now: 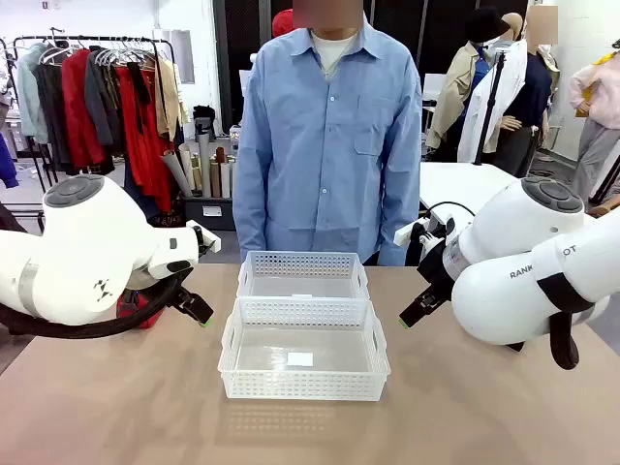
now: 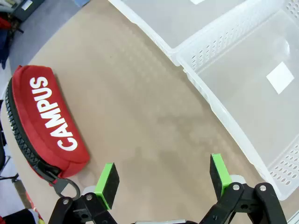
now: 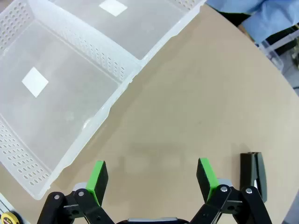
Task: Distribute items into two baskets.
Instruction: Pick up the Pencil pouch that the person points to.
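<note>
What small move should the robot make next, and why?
Probably the left hand should shift sideways over the pouch. The hand is open and empty, the pouch lies on the table just beside it, and the near basket is empty.

Red pouch (image 1: 130,308) mostly hidden behind left arm (image 1: 77,254), stapler (image 3: 252,169) end behind right fingers (image 3: 207,180), baskets (image 2: 224,43) cut by wrist-view edges

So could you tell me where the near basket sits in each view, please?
Front view: near basket, centre, lower half.
Left wrist view: near basket, right side.
Right wrist view: near basket, left side.
Shared landmark: white sticker on its floor.
</note>
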`<state>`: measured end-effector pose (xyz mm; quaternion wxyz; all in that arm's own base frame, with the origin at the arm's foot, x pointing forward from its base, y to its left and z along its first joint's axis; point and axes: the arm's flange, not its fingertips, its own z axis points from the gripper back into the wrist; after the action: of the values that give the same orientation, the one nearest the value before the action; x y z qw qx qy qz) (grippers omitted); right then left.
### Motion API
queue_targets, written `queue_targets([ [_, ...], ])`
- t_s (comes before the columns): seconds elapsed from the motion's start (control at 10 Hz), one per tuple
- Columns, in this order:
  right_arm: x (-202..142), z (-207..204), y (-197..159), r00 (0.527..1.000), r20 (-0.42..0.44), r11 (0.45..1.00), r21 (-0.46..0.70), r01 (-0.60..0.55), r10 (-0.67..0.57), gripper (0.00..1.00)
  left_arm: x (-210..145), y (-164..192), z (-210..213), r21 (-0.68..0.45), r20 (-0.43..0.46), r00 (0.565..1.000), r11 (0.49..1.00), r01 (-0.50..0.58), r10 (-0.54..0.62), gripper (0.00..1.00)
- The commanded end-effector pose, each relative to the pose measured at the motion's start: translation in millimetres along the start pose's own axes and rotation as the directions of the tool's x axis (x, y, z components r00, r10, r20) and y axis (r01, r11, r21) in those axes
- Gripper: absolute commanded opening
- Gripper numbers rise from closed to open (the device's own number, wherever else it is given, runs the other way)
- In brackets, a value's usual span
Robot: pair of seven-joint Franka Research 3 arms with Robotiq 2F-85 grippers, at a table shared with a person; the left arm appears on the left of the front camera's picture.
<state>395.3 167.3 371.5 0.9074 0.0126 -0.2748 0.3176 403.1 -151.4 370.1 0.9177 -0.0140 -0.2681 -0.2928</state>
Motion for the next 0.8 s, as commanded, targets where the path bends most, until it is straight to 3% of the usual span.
queue_targets([
  [0.0, 0.0, 0.0, 0.0, 1.000, 0.000, 1.000, 0.000, 0.000, 0.000, 1.00, 0.1, 0.0, 0.1, 0.000, 0.000, 1.000, 1.000, 0.000, 0.000, 1.00],
  [0.7, 0.0, 0.0, 0.0, 1.000, 0.000, 1.000, 0.000, 0.000, 0.000, 1.00, 0.1, 0.0, 0.1, 0.000, 0.000, 1.000, 1.000, 0.000, 0.000, 1.00],
])
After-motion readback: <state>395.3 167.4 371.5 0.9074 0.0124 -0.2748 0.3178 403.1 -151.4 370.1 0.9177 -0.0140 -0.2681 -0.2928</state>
